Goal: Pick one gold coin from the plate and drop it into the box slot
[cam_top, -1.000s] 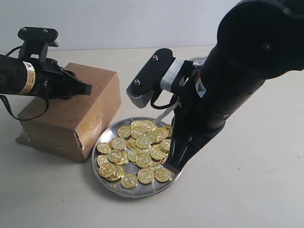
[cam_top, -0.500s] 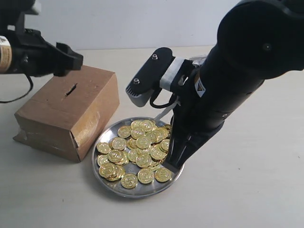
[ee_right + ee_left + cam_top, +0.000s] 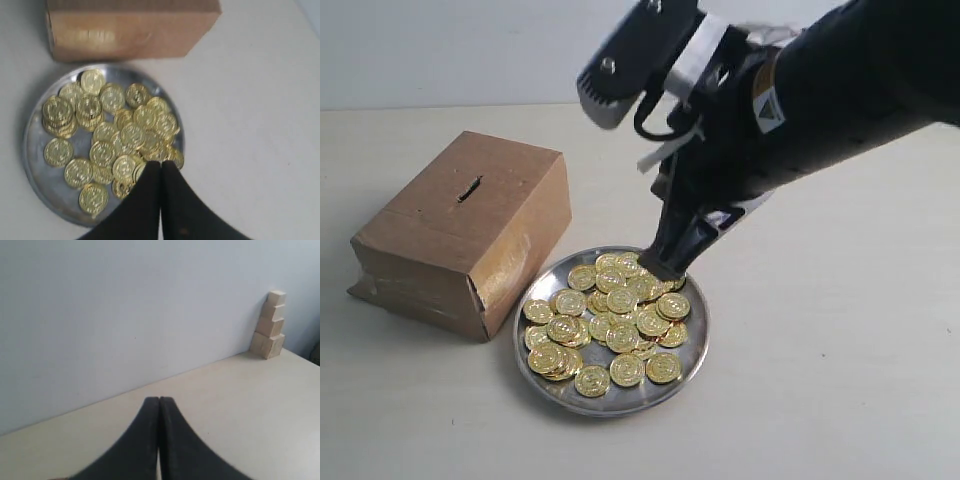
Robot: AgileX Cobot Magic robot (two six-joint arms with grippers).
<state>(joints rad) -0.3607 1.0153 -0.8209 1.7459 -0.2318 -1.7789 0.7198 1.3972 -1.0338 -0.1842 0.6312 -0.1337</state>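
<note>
The silver plate (image 3: pixel 699 338) holds a heap of gold coins (image 3: pixel 610 318) near the table's front. Left of it stands the brown cardboard box (image 3: pixel 435 245), its dark slot (image 3: pixel 470 189) uncovered on top. My right gripper (image 3: pixel 665 268) hangs shut well above the coins at the plate's far right side. In the right wrist view its tips (image 3: pixel 161 164) meet over the coins (image 3: pixel 115 131) by the plate's rim (image 3: pixel 35 167), with no coin seen between them and the box (image 3: pixel 130 27) beyond. My left gripper (image 3: pixel 159 400) is shut and empty, facing a wall; it is out of the exterior view.
A stack of small wooden blocks (image 3: pixel 270 326) leans against the wall in the left wrist view. The right arm's big black body (image 3: pixel 820 100) fills the upper right of the exterior view. Bare table lies right of the plate.
The left arm lifted off the box and left the exterior view, baring the slot. The right arm rose from the plate's right side, its gripper now higher over the far coins.
</note>
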